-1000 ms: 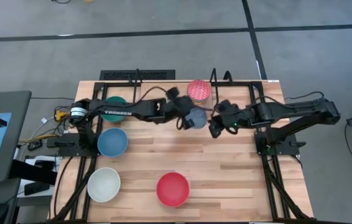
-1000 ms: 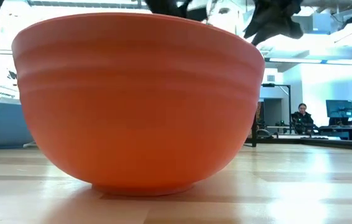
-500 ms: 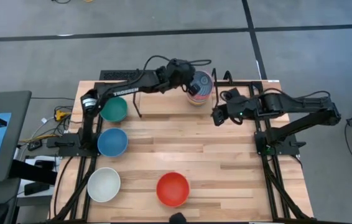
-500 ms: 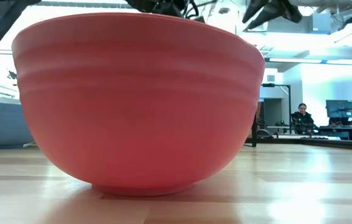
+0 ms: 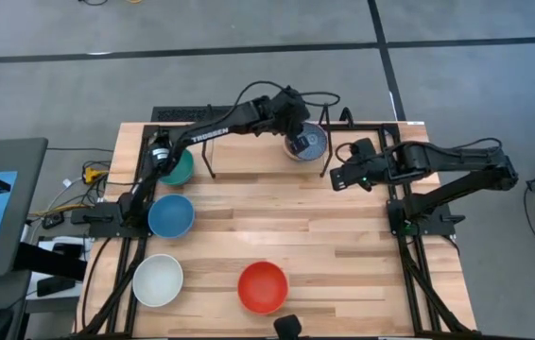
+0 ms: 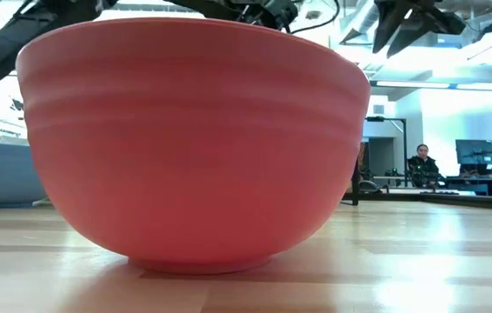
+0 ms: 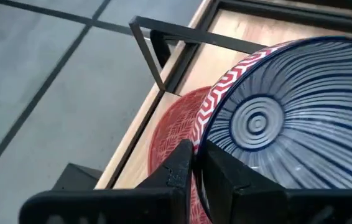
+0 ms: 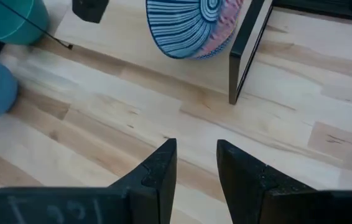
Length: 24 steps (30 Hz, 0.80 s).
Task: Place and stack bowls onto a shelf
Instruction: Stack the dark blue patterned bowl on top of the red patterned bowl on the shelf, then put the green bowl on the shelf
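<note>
Moved: I see the left gripper (image 5: 298, 130) has carried the round blue-and-white patterned bowl (image 5: 307, 142) further over the narrow light-wood shelf with black rods (image 5: 249, 118); it now nests in the round pink-red patterned bowl (image 7: 171, 134), which shows beneath it in my left wrist view.
Left grip: clamped on the blue-and-white bowl's rim, one finger inside, one outside.
Right gripper (image 5: 339, 177): has pulled slightly outward; hovers above the wooden tabletop (image 5: 343, 246) just beside the shelf, fingers parted, holding nothing.
Unchanged: the small green bowl (image 5: 175, 168), plain blue bowl (image 5: 170, 215), white bowl (image 5: 158, 280) and red bowl (image 5: 263, 286) sit where they were.
</note>
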{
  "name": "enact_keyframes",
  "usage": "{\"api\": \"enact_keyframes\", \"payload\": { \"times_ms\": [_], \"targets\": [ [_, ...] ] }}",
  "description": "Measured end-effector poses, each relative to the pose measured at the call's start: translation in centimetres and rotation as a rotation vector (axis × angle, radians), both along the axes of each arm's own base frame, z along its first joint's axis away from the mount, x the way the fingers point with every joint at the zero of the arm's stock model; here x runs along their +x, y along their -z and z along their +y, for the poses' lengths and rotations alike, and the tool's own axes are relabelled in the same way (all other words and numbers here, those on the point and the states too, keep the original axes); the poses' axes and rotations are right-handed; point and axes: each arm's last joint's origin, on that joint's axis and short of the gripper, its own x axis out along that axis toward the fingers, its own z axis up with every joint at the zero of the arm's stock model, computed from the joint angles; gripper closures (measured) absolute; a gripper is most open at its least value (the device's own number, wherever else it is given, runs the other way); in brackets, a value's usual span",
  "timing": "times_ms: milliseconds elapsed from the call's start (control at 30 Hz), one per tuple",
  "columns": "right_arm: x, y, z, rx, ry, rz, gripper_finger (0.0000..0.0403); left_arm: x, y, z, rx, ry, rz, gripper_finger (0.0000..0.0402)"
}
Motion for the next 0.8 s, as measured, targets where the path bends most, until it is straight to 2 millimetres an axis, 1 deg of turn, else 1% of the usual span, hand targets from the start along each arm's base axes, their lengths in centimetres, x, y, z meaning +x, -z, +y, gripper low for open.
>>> {"api": "enact_keyframes", "payload": {
  "times_ms": [167,400,533,600,733,800],
  "targets": [
    [0.0,0.0,0.0,0.003,0.006,-0.004,0.0262,-0.4,-1.6,0.8,0.003,-0.012,0.01,0.0346],
    [0.0,0.0,-0.3,-0.02,0.034,-0.007,0.0262,-1.9,-1.5,3.5,-0.025,-0.067,0.035,0.0309],
    [0.0,-0.1,-0.8,-0.027,0.052,-0.008,0.0262,-2.8,-1.2,4.9,-0.106,-0.074,0.024,0.03],
    [0.0,-0.1,-1.1,-0.029,0.063,-0.005,0.0262,-3.0,-0.8,5.3,-0.137,-0.066,0.02,0.0299],
    [0.0,-0.1,-1.6,-0.037,0.074,0.001,0.0262,-3.3,-0.5,5.4,-0.167,-0.064,0.05,0.0299],
    [0.0,-0.1,-1.8,-0.042,0.077,0.002,0.0262,-3.8,-0.9,5.1,-0.179,-0.066,0.072,0.0299]
  ]
}}
